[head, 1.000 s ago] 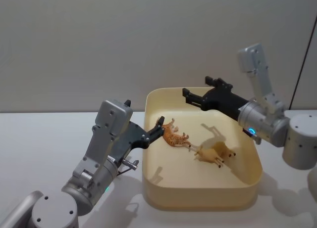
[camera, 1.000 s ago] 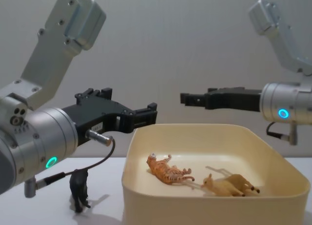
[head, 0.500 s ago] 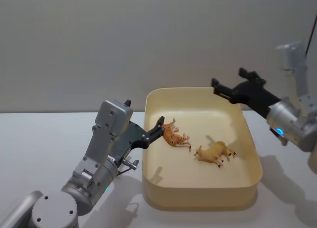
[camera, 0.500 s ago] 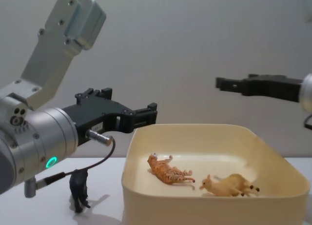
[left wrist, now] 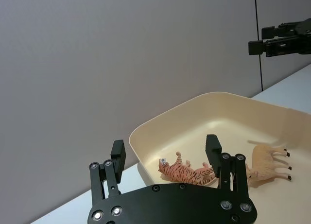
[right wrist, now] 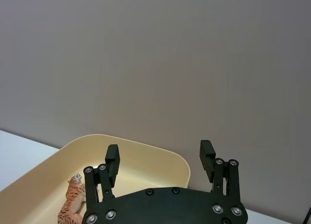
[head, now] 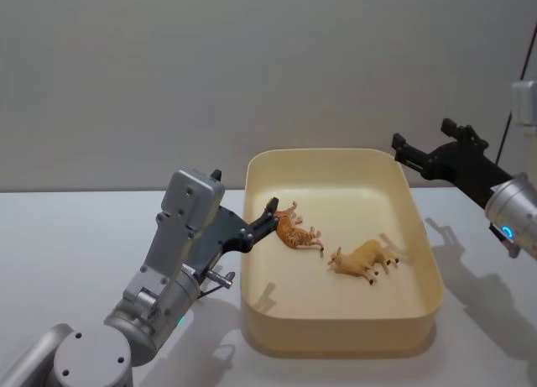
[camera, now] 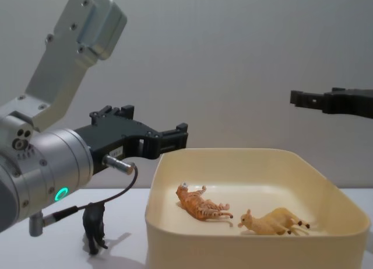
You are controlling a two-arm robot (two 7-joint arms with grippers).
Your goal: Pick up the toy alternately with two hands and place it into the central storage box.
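Observation:
The central storage box is a cream-yellow tub in the middle of the table. Inside it, an orange striped tiger toy and a tan animal toy both lie on their sides. My left gripper hovers open and empty at the tub's left rim, just beside the tiger. In the left wrist view its fingers frame the tiger. My right gripper hangs open and empty above the tub's far right corner. A small black animal figure stands on the table left of the tub.
White tabletop stretches left and right of the tub, with a plain grey wall behind. The left arm's silver body with its green ring light hangs over the black figure.
My right gripper has pulled back to the right, from over the tub's middle to beyond its far right corner. The left arm and the toys in the tub stay put.

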